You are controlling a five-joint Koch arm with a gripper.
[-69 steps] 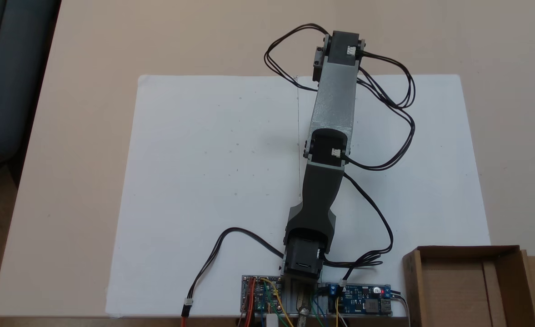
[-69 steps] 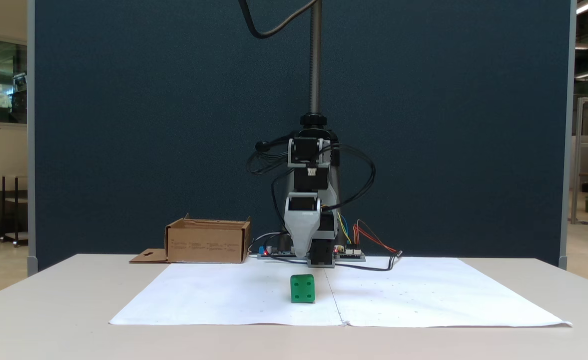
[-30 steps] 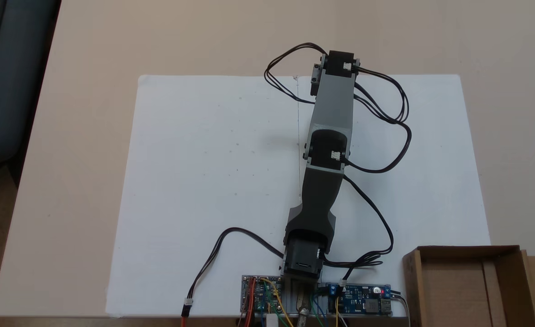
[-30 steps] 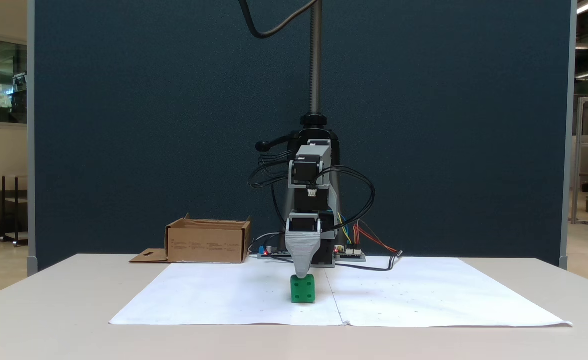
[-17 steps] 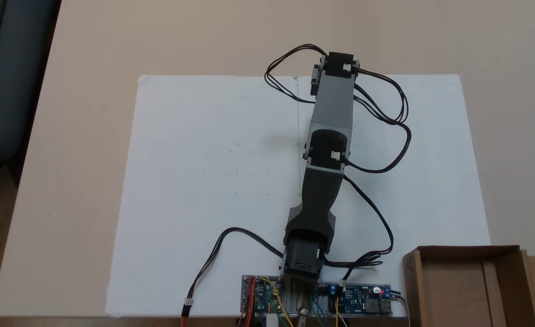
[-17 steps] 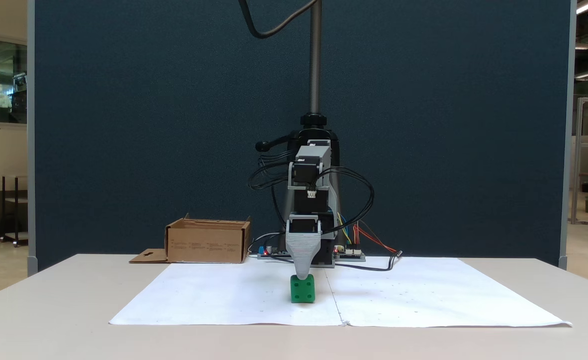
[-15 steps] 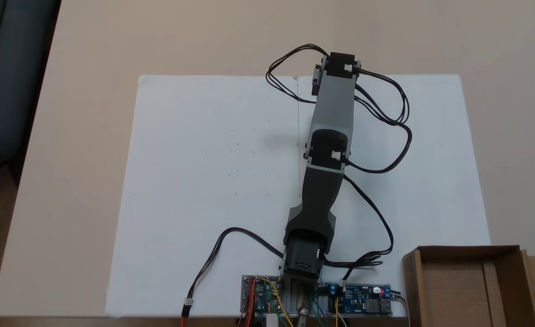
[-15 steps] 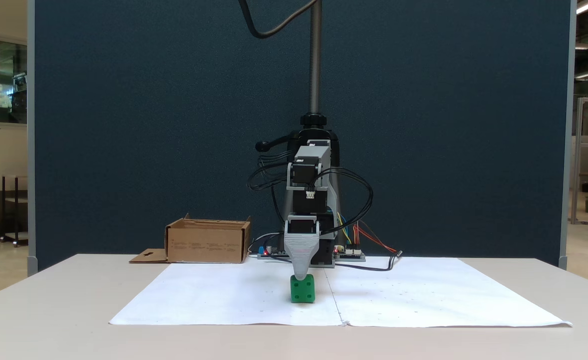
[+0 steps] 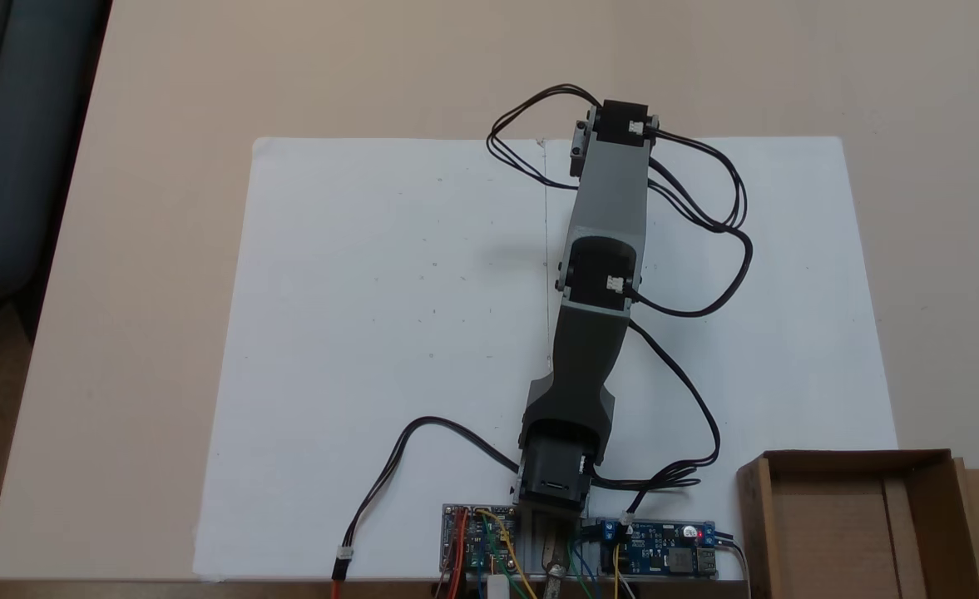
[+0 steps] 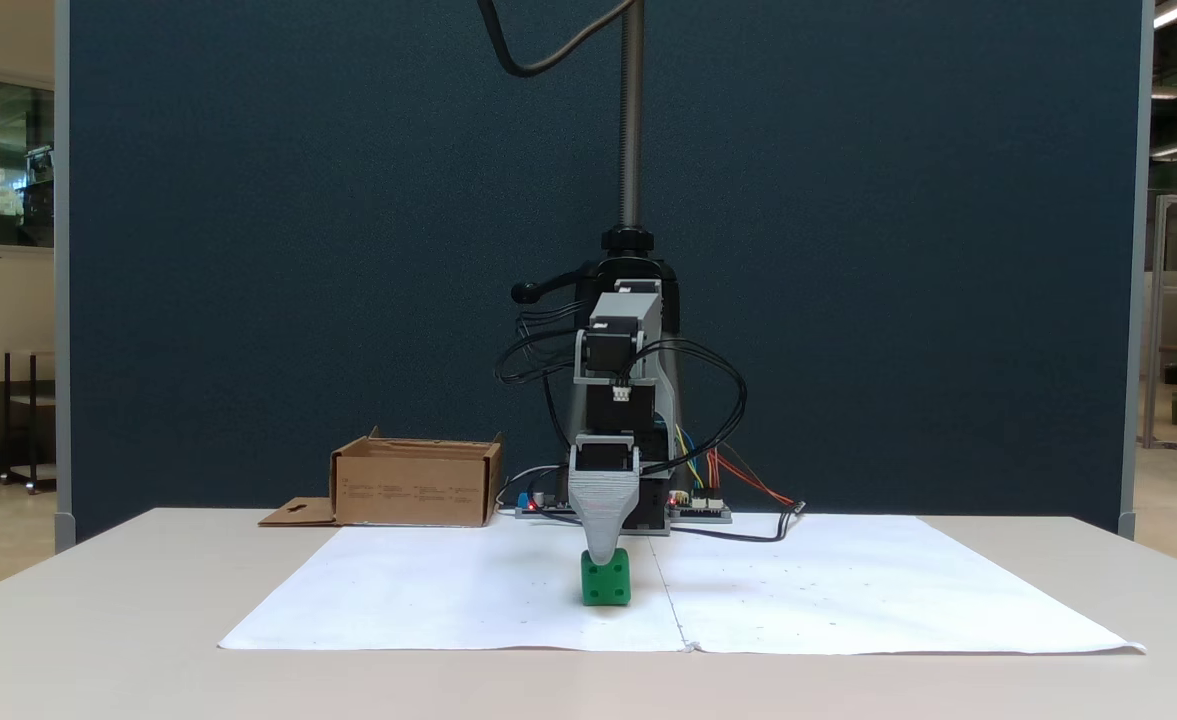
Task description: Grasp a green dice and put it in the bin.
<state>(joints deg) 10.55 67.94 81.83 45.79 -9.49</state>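
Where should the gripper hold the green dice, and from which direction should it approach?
Probably from straight above, closing on two opposite vertical faces. The green dice is a small cube resting flat on the white paper, with free space on both sides in this front view. The gripper is at its top; only one tip shows, so jaw opening cannot be judged.
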